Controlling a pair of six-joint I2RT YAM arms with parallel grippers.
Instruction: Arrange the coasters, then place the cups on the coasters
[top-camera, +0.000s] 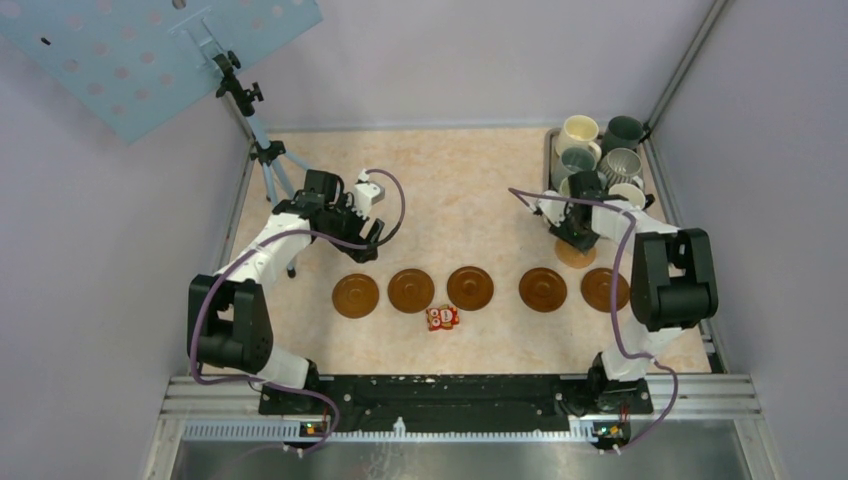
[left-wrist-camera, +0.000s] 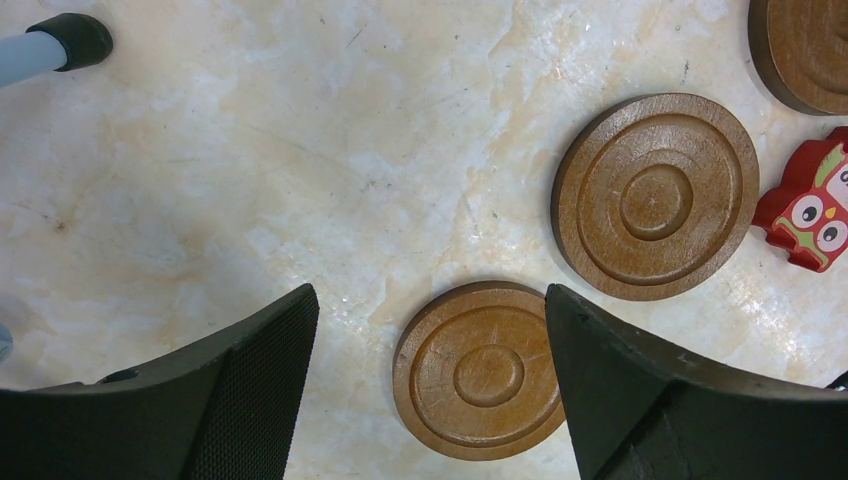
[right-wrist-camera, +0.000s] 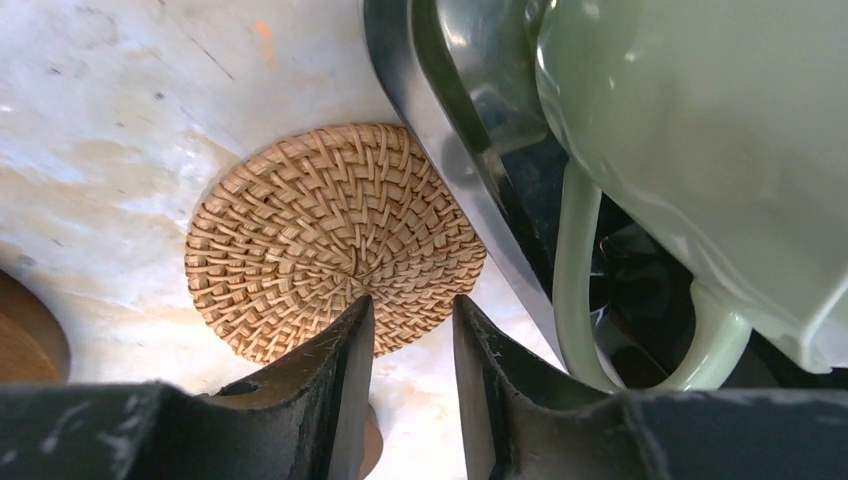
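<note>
The left gripper (left-wrist-camera: 430, 300) hangs wide open and empty. One wooden coaster (left-wrist-camera: 480, 385) lies under the gap, and a second wooden coaster (left-wrist-camera: 655, 195) lies beyond one fingertip, beside a red owl packet (left-wrist-camera: 810, 215). The right gripper (right-wrist-camera: 412, 305) has its fingers (right-wrist-camera: 330, 390) a narrow slit apart, holding nothing, with the tips at the near rim of a woven rattan coaster (right-wrist-camera: 320, 230); a pale green mug (right-wrist-camera: 700, 150) in the metal tray (right-wrist-camera: 440, 150) sits just off to one side.

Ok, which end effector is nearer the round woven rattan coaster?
Right: right end effector is at the edge of the woven coaster; left end effector, far to its left.
</note>
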